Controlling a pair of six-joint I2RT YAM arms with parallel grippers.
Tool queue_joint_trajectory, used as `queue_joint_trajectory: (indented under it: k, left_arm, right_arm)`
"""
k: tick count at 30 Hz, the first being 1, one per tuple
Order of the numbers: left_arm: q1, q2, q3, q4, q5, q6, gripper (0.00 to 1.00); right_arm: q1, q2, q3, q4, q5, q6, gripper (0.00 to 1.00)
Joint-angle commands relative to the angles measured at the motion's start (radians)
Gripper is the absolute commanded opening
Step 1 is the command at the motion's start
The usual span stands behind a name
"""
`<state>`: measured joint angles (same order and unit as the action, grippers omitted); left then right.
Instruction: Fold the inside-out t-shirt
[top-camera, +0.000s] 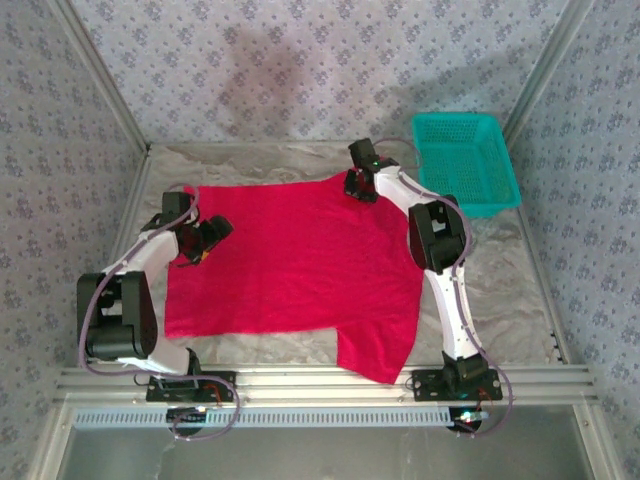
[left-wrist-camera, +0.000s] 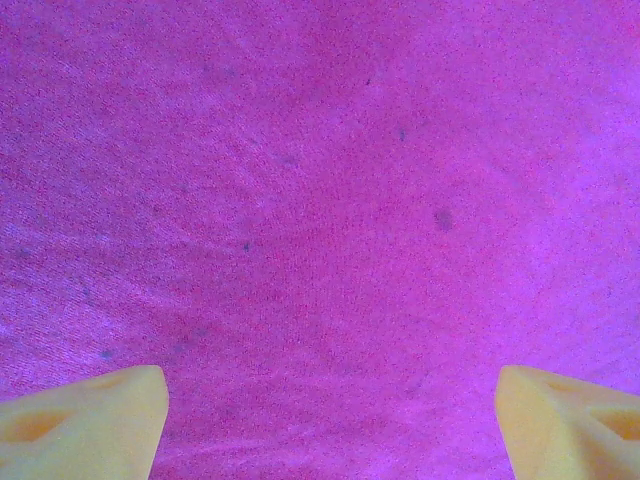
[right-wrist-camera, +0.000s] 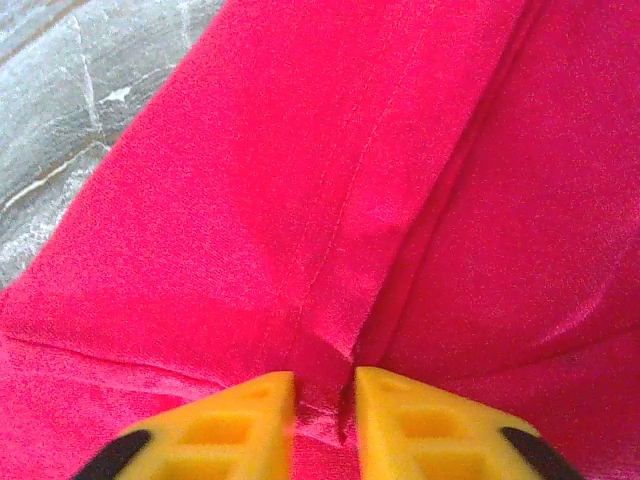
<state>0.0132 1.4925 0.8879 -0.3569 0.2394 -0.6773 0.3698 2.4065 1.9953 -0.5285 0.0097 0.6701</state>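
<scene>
Right end effector (right-wrist-camera: 325, 388) pinches seamed fold of red t-shirt (right-wrist-camera: 300, 200) | left end effector (left-wrist-camera: 330, 400) wide | cloth plain, spread flat

The right arm (top-camera: 445, 270) covers part of the t-shirt (top-camera: 290, 260); the left tool (left-wrist-camera: 328, 385) fingers (left-wrist-camera: 90, 420) are cut off below.

t-shirt (top-camera: 290, 265) spread on table (top-camera: 500, 265); basket (top-camera: 466, 160) behind it, to the right; my left gripper (top-camera: 208, 236) over its left edge, right gripper (top-camera: 359, 187) at its far edge

Red t-shirt (top-camera: 290, 265) spread flat; left gripper (top-camera: 212, 234) positioned at left edge, right gripper (top-camera: 360, 187) at far edge; teal basket (top-camera: 466, 160) placed far right.
</scene>
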Motion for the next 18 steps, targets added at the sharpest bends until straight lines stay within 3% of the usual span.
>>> queue_joint_trajectory:
  k: [1,7,18]
  left_arm:
    - [0.005,-0.027,0.009,-0.009,0.013,0.008,0.85]
    - [0.005,-0.02,0.013,-0.008,0.017,0.005,0.85]
    - [0.007,-0.011,0.006,-0.002,0.015,0.009,0.85]
  right_arm:
    - [0.005,-0.003,0.031,-0.043,0.025,-0.009,0.18]
    - [0.001,-0.003,0.079,-0.068,0.038,-0.033,0.0]
    - [-0.009,-0.045,0.129,-0.004,0.035,-0.033,0.0]
